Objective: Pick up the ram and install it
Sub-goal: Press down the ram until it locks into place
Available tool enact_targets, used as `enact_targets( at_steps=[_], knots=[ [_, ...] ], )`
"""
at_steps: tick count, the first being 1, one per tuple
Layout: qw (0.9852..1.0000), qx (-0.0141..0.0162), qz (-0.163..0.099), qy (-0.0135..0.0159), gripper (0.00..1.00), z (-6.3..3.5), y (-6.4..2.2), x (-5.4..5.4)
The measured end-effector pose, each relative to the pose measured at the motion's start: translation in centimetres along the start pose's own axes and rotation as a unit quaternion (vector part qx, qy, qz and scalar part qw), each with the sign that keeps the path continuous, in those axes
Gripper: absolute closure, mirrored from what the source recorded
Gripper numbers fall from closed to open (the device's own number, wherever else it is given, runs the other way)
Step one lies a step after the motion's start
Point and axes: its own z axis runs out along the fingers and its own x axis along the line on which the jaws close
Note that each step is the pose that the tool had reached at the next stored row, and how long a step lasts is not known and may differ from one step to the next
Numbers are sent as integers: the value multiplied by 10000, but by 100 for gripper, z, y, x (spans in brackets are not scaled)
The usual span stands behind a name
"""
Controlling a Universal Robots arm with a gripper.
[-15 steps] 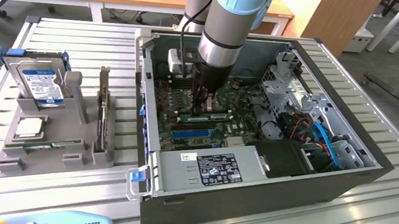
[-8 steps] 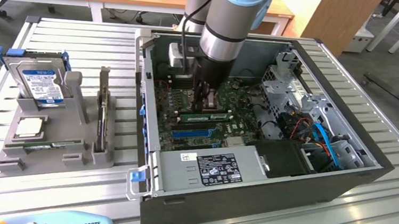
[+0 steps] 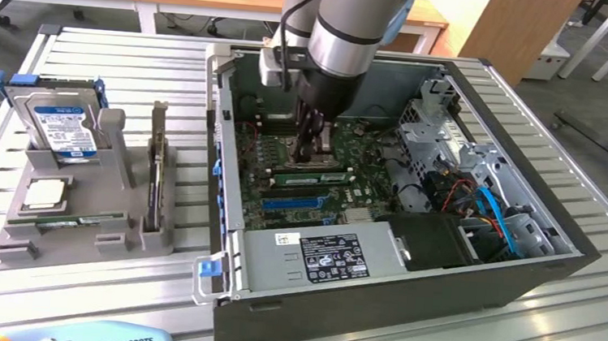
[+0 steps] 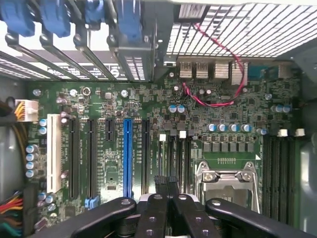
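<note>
tool (image 4: 166,181): fingers closed together, gripping nothing visible, low over the motherboard (image 4: 198,124) inside the open computer case (image 3: 560,231) | ram (image 3: 66,221): close by tool, standing in a slot on the motherboard

You have one open computer case (image 3: 519,196) at the centre right of the exterior frame, with one motherboard (image 3: 315,171) inside it, and one grey holder tray (image 3: 81,234) at the left. On that tray you can count one hard drive (image 3: 60,123), one square processor chip (image 3: 44,192) and one ram (image 3: 66,221) stick lying flat. One arm with one gripper (image 3: 308,150) reaches into the case at the upper middle.
</note>
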Motion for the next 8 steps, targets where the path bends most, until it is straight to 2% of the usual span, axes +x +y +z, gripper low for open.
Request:
enact_targets(
  at_steps=[8],
  knots=[
    [10000,0,1,10,90,-118,7,-3]
  ],
)
